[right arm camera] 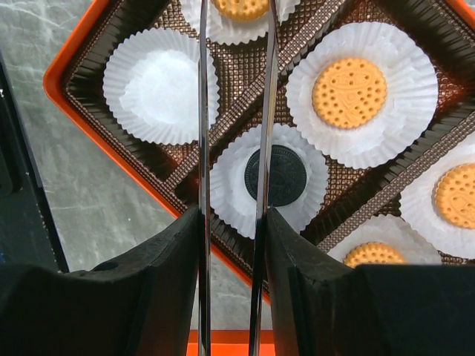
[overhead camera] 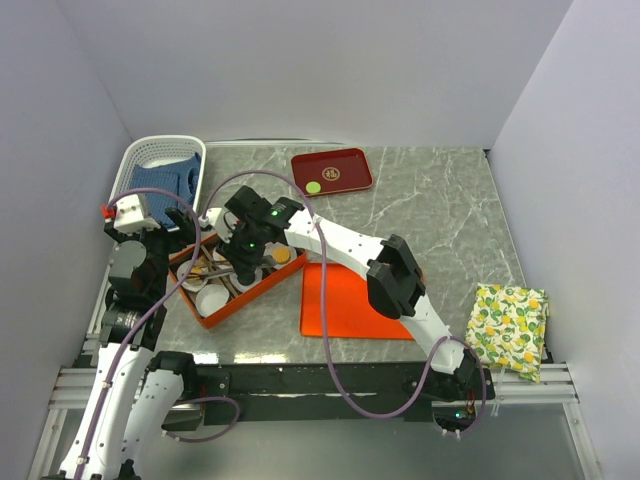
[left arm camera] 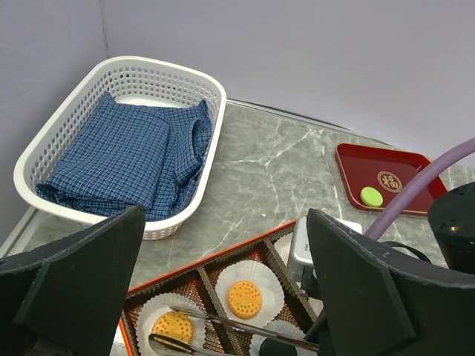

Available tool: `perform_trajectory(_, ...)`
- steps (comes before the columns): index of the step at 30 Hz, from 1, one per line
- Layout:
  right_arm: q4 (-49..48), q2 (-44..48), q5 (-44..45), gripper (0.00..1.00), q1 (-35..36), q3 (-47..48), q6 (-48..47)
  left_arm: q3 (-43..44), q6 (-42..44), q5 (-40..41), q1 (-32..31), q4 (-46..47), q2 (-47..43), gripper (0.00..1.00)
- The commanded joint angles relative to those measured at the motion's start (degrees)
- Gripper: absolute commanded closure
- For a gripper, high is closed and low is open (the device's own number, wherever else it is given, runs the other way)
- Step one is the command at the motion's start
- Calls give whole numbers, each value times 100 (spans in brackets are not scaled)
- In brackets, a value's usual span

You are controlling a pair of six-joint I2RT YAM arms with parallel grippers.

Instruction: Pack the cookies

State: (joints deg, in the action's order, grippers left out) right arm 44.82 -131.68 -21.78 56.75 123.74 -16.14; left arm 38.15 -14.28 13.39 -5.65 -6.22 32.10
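Grey-veined marble tabletop [overhead camera: 420, 200] between plain white walls.

From above: right arm [overhead camera: 340, 245] stretched leftward over a flat orange sheet [overhead camera: 325, 310] to an orange compartment box [overhead camera: 255, 295], with the right gripper [overhead camera: 247, 262] above its middle. Only from above: lemon-print cloth [overhead camera: 508, 325] at the near right corner, well apart from everything else.

Through the right wrist camera: right gripper [right arm camera: 231, 222] clamped on metal tongs [right arm camera: 202, 111], blades slightly apart, tips cut off by the upper edge. Beneath the blades, black cookie [right arm camera: 275, 176] lying in a white paper cup [right arm camera: 230, 185], the right blade crossing its left edge. Touching or clear of it: impossible to tell. Four orange cookies [right arm camera: 349, 93] in neighbouring cups. One empty cup [right arm camera: 159, 85] at the left.

Through the left wrist camera: left gripper [left arm camera: 226, 245] spread wide, grasping nothing, near the box's left end. Beyond it, white basket [left arm camera: 148, 81] with a folded blue checked cloth [left arm camera: 126, 156]. Further right, red tray [left arm camera: 356, 167] bearing the green cookie [left arm camera: 371, 196], outside the box. Black cookie partly visible from this view; green one out of the right wrist's frame.
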Motion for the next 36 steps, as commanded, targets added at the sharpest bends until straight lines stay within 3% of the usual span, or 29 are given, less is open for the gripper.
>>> perform_trajectory(1, -114, 63, 7, 55, 47, 291, -47, 17, -13, -47, 11, 253, -2, 4)
perform_trajectory(6, -114, 72, -2, 50, 47, 291, -38, 17, -4, -56, 11, 253, 7, 3)
perform_trajectory(36, -43, 406, 148, 46, 55, 370, -144, 26, -4, -73, 11, 244, 16, 4)
